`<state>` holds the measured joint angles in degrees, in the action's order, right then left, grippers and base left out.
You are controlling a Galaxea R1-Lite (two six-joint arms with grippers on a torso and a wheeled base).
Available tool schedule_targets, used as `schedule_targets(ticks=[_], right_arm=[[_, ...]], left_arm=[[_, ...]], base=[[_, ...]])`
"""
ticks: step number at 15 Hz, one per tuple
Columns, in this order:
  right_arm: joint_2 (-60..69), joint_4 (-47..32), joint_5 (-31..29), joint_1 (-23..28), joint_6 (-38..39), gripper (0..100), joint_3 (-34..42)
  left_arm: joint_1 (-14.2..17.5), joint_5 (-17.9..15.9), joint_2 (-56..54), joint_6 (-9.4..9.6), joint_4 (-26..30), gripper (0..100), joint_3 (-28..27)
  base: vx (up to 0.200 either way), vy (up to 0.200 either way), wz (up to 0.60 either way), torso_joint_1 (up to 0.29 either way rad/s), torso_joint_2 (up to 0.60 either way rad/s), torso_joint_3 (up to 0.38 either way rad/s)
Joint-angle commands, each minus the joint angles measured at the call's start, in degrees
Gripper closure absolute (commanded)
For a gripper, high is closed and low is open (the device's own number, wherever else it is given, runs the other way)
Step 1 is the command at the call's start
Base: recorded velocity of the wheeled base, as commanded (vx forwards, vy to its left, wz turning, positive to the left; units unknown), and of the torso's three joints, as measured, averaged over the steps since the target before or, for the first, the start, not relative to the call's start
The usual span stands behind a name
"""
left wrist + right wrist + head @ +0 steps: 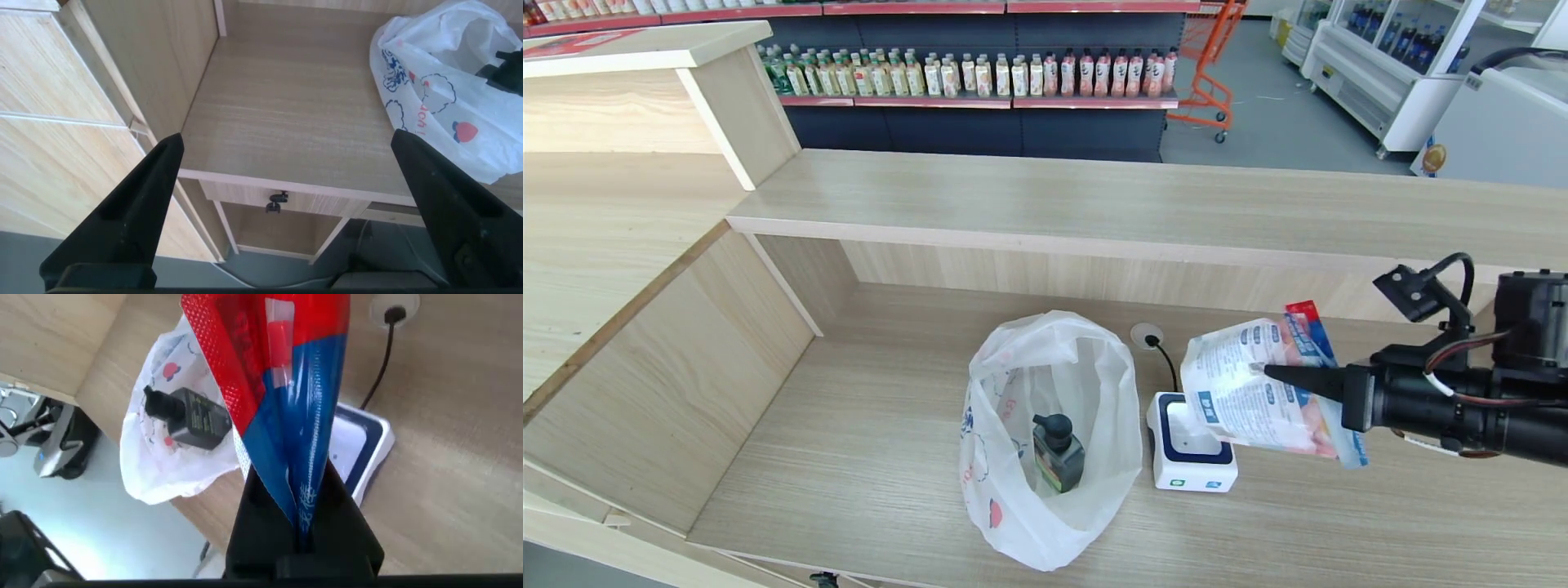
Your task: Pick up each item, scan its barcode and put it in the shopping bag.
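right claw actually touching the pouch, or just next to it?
Touching. The right wrist view shows the right claw shut on the pouch, with the pouch's blue edge pinched in the claw's grip and no gap on either side.

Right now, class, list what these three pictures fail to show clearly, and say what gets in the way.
1. Barcode on the pouch: head view, print too small; right wrist view, pouch edge-on.
2. Scanner window: head view, partly covered by the pouch.
3. Pump bottle: left wrist view, cut off by the edge and shopping bag.
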<state>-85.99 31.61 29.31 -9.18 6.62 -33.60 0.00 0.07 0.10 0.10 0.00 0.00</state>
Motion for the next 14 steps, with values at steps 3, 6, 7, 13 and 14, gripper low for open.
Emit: schedule_targets(ticks=[3, 6, 7, 13, 14], right_arm=[[8.03, -6.39, -0.48, -0.14, 5.77, 100, -0.24], [7.77, -6.47, -0.48, -0.84, 7.97, 100, -1.12], [7.77, -6.47, -0.48, -0.93, 8.94, 100, -1.38], [4.25, -6.47, -0.65, -0.93, 9.03, 100, -2.17], [3.90, -6.47, -0.74, -1.37, 9.03, 100, -2.00]], left_arm=[[0.00, 0.01, -0.01, -0.01, 0.00, 0, 0.00], [0.00, 0.01, -0.01, -0.01, 0.00, 0, 0.00], [0.00, 0.01, -0.01, -0.10, 0.00, 0, 0.00], [0.00, 0.01, -0.01, -0.01, 0.00, 0, 0.00], [0.00, 0.01, -0.01, -0.10, 0.00, 0, 0.00]], base=[[0.000, 0.000, 0.00, 0.000, 0.00, 0.000], [0.000, 0.000, 0.00, 0.000, 0.00, 0.000], [0.000, 0.000, 0.00, 0.000, 0.00, 0.000], [0.000, 0.000, 0.00, 0.000, 0.00, 0.000], [0.000, 0.000, 0.00, 0.000, 0.00, 0.000]])
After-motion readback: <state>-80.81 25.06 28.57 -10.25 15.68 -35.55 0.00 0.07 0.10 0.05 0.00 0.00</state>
